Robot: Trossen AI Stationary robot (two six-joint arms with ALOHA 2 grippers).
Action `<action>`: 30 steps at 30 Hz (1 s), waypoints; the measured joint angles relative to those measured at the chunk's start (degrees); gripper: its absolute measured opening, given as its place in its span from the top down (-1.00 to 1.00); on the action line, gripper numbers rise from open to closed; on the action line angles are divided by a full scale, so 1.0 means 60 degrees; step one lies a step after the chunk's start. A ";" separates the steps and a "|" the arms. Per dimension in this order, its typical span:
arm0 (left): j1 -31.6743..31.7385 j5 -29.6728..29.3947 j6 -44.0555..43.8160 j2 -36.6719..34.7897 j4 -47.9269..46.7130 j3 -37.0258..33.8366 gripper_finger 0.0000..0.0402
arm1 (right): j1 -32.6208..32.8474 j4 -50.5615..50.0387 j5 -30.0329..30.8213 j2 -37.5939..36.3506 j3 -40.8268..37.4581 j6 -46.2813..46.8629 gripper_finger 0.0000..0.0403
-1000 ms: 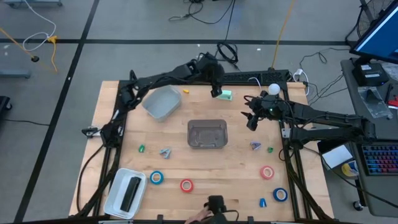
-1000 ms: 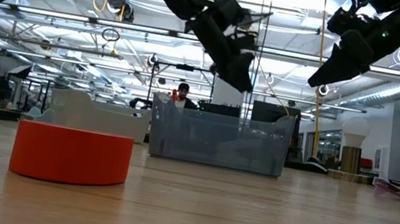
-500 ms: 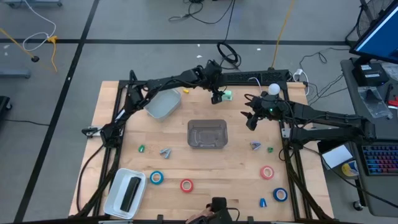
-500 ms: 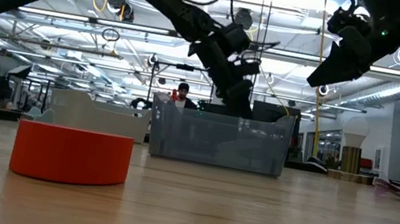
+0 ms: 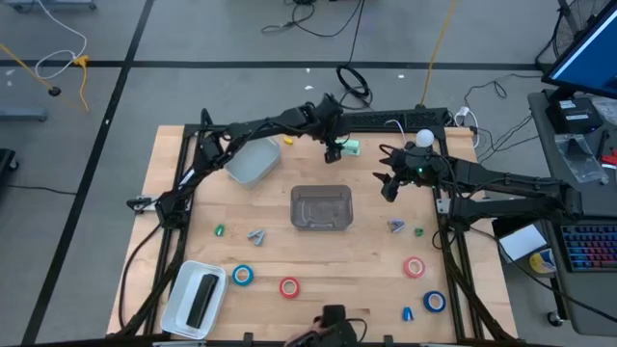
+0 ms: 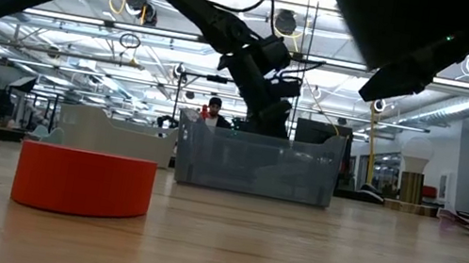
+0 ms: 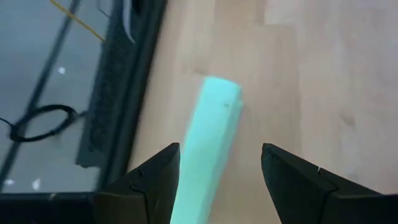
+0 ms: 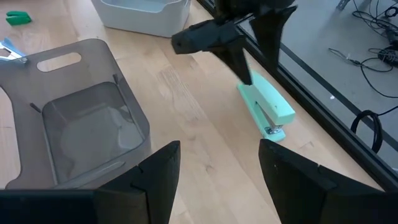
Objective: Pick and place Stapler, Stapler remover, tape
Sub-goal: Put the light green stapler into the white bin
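Observation:
A mint-green stapler (image 5: 352,146) lies flat on the table near its far edge. My left gripper (image 7: 219,149) is open and low over it, one finger on each side of the stapler (image 7: 211,143). The right wrist view shows those fingers (image 8: 239,59) at the stapler's (image 8: 267,106) far end. My right gripper (image 5: 390,188) hovers open to the right of the stapler, with nothing between its fingers. Red tape (image 5: 289,286) and blue tape (image 5: 243,276) lie near the front edge. A grey-blue stapler remover (image 5: 255,234) lies left of the clear grey bin (image 5: 321,207).
A white bin (image 5: 253,159) lies tilted at the far left. A white tray (image 5: 183,299) at the front left holds a black stapler (image 5: 202,297). More removers (image 5: 396,226) and tape rolls (image 5: 415,267) lie at the right. A person's hand (image 5: 313,339) shows at the front edge.
My left gripper has come down toward the mint-green stapler and tipped further downward, staying open. In the low view it has sunk behind the grey bin's rim. The stapler has not moved.

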 joint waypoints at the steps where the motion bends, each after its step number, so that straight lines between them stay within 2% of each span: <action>1: 0.0010 0.0104 -0.0097 0.0000 -0.0120 0.0000 -0.11 | 0.0000 -0.0005 0.0000 0.0000 -0.0001 0.0053 -0.04; 12: 0.0529 0.1368 -0.1592 0.0000 -0.0024 -0.0004 -0.11 | 0.0000 -0.0002 -0.0004 0.0000 -0.0002 0.0266 -0.04; 18: 0.0724 0.1539 -0.2141 0.0000 -0.0010 -0.0004 -0.11 | 0.0000 -0.0002 -0.0004 0.0000 -0.0003 0.0511 -0.04; 21: 0.0868 0.2106 -0.2617 0.0000 -0.0166 0.0078 -0.11 | -0.0006 0.0132 0.0006 0.0040 0.0000 0.0475 -0.04; 26: 0.1194 0.2479 -0.2909 -0.0011 -0.1201 0.0914 -0.11 | -0.0664 0.1260 -0.0074 0.0804 0.0000 -0.0105 -0.04; 30: 0.1447 0.2390 -0.2619 -0.0015 -0.2118 0.1759 -0.11 | -0.1557 0.1593 -0.0900 0.1944 0.0285 -0.0469 -0.04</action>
